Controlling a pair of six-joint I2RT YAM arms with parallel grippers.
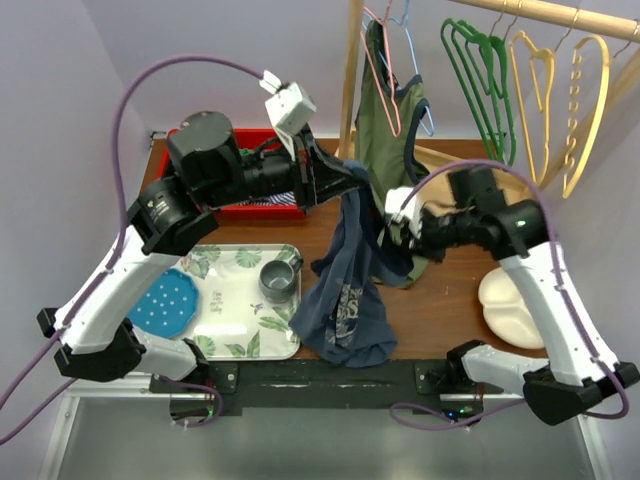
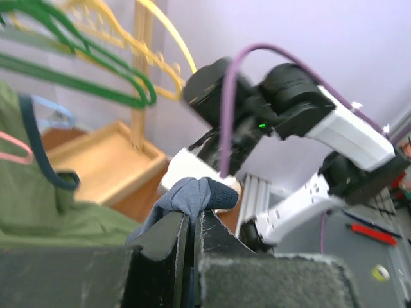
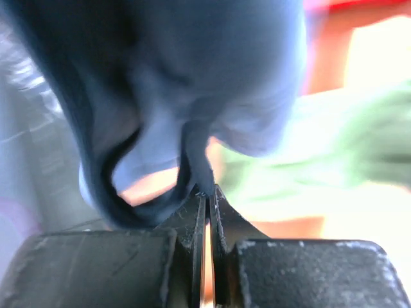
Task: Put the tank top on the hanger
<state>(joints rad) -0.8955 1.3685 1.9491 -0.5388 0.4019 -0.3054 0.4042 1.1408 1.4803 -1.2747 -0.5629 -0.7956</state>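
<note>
The tank top (image 1: 345,300) hangs nearest you as a crumpled navy drape. Its pale grey print faces up and its lowest folds reach the front edge of the table (image 1: 440,310). Just to its left lies a leaf-patterned tray (image 1: 215,290) with a grey cup (image 1: 277,280) standing on it. A blue dotted disc (image 1: 165,300) sits at the tray's left side.

Above the drape, your left gripper (image 1: 352,183) is clamped on a bunched fold at the garment's upper end, jaws pressed almost together. Through the left wrist camera, that fold bulges out just past the black fingertips (image 2: 168,236).

Your right gripper (image 1: 402,225) comes in from the right, at the garment's upper side edge. Its wrist view is blurred, but the jaws stand nearly touching. A dark hem of the tank top appears to be nipped between their tips (image 3: 192,215). The garment is lifted between your two grippers and is on no hanger.

Behind the left gripper sits a red bin (image 1: 250,212). Farther back, a wooden rail (image 1: 560,14) carries an olive-green top (image 1: 385,140) and then green hangers (image 2: 77,83). Next comes the hanger (image 1: 522,100), plain mustard yellow, hooked on the rail and well apart from the tank top. A yellow hanger with a row of holes (image 1: 576,90) hangs just to its right.
</note>
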